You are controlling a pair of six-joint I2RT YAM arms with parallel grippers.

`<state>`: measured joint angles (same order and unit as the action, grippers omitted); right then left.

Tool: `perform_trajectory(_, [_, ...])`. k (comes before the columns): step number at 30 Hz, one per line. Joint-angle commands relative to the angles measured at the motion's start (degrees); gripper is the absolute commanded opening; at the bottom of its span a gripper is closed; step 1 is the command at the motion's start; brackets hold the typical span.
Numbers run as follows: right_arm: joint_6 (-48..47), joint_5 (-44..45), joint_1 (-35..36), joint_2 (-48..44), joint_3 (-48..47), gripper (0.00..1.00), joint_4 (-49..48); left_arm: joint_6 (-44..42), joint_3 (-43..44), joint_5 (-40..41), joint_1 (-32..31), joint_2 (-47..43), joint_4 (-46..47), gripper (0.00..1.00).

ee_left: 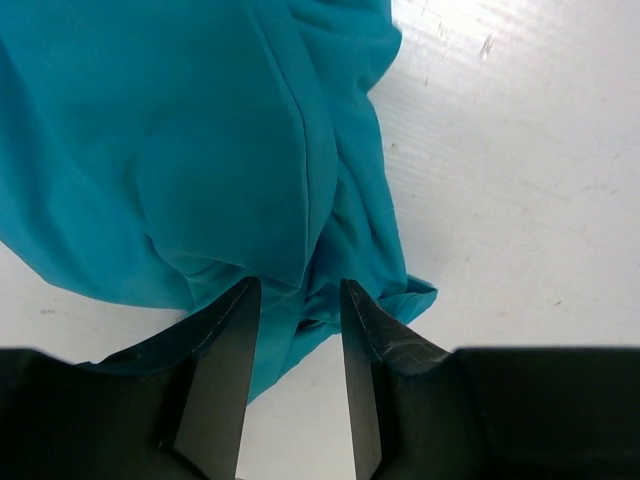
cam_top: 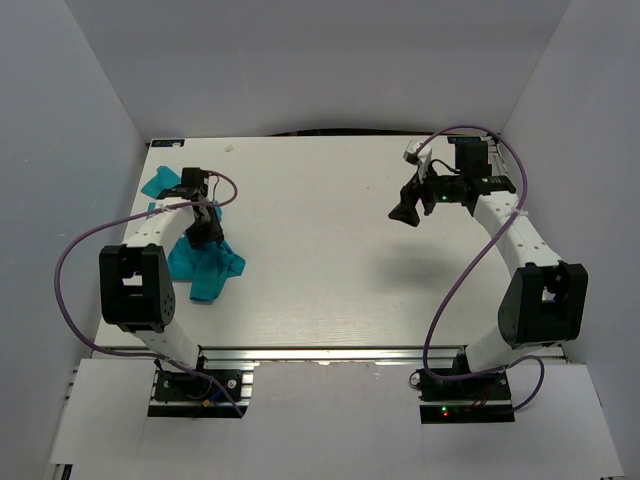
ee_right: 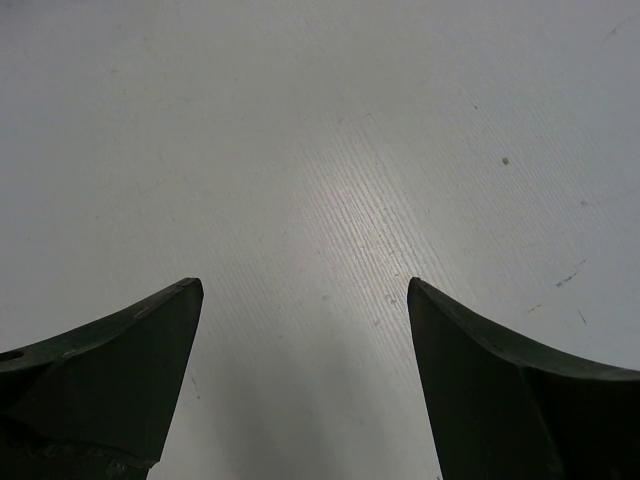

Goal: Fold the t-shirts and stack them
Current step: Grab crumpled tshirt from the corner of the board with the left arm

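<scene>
The teal t-shirt (cam_top: 207, 265) lies crumpled at the left of the table, and part of it (cam_top: 157, 185) shows further back, beyond the left arm. My left gripper (cam_top: 205, 232) is over the shirt. In the left wrist view the shirt (ee_left: 200, 150) fills the upper left, and the gripper (ee_left: 298, 285) has its jaws partly apart, their tips at a fold of the cloth, with bare table showing between the fingers lower down. My right gripper (cam_top: 406, 212) hangs above the bare table at the right; in its wrist view it (ee_right: 305, 290) is wide open and empty.
The white table (cam_top: 330, 270) is boxed in by grey walls at the back and both sides. Purple cables loop from each arm. A small white thing (cam_top: 411, 154) sits at the back right, near the right arm.
</scene>
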<state>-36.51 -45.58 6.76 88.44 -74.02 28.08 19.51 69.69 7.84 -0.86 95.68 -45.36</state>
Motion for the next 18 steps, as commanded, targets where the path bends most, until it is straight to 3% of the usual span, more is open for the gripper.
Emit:
perform_trajectory(1, [0.1, -0.1, -0.3, -0.2, -0.2, 0.89, -1.9, -1.0, -2.6, 0.5, -0.5, -2.6, 1.1, 0.48])
perform_trajectory(18, [-0.6, 0.3, -0.3, -0.2, -0.1, 0.89, -1.4, -1.9, -2.3, 6.9, -2.8, -3.3, 2.3, 0.47])
